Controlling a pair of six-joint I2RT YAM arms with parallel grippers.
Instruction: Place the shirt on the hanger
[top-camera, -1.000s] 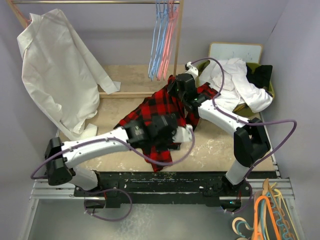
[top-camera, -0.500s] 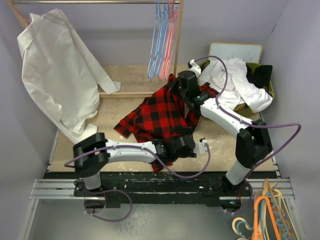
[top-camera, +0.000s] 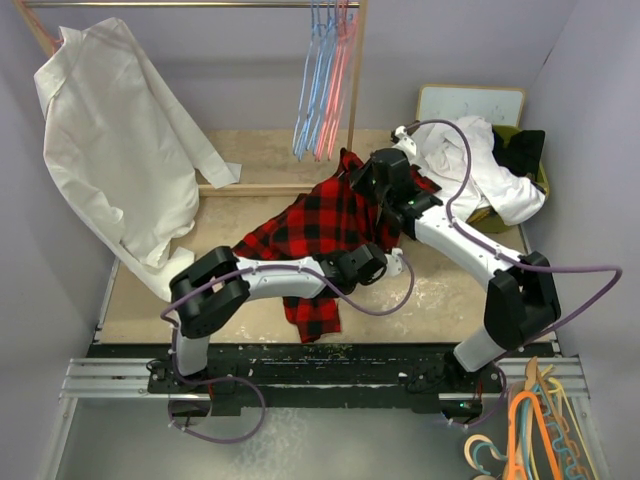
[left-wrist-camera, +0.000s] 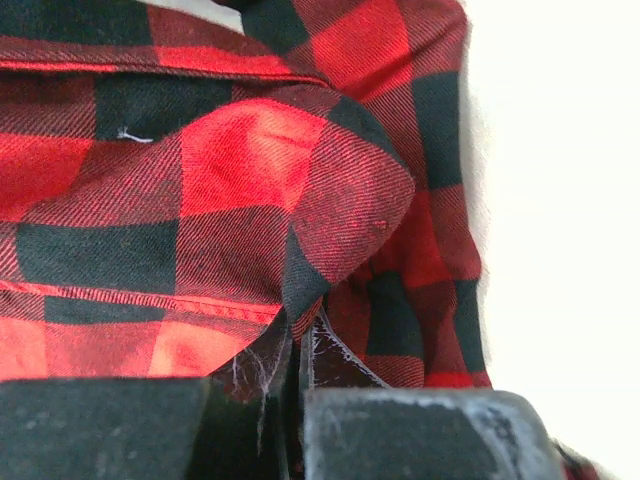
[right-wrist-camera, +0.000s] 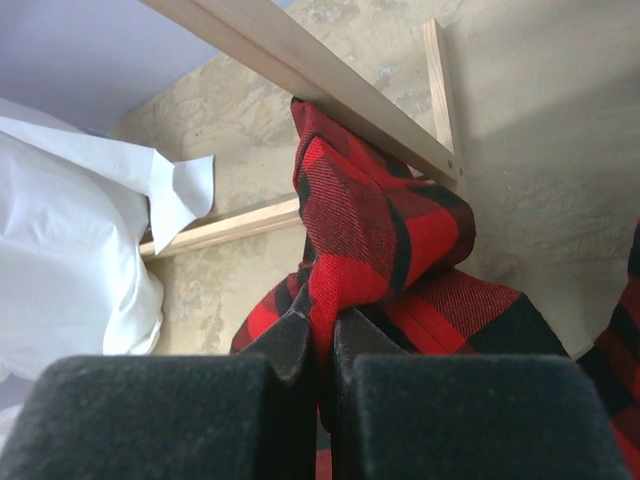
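The red-and-black plaid shirt (top-camera: 315, 225) lies crumpled on the table, its upper end raised. My right gripper (top-camera: 380, 190) is shut on a bunched fold of the shirt (right-wrist-camera: 375, 225), just below the rack's wooden rail (right-wrist-camera: 330, 85). My left gripper (top-camera: 385, 265) is at the shirt's right lower edge. In the left wrist view its jaws are shut on a pinch of plaid cloth (left-wrist-camera: 300, 200). Several pink-red hangers hang on the rack among light blue ones, above and left of the right gripper.
A large white garment (top-camera: 110, 150) hangs on the rack at the left. A basket with a white clothes heap (top-camera: 470, 170) stands at the back right. Orange hangers (top-camera: 535, 425) lie below the table's front right corner. The rack's base bar (top-camera: 250, 188) crosses behind the shirt.
My left arm came down to the shirt's right lower edge and shut on the cloth. The right gripper shifted a little right, holding the shirt.
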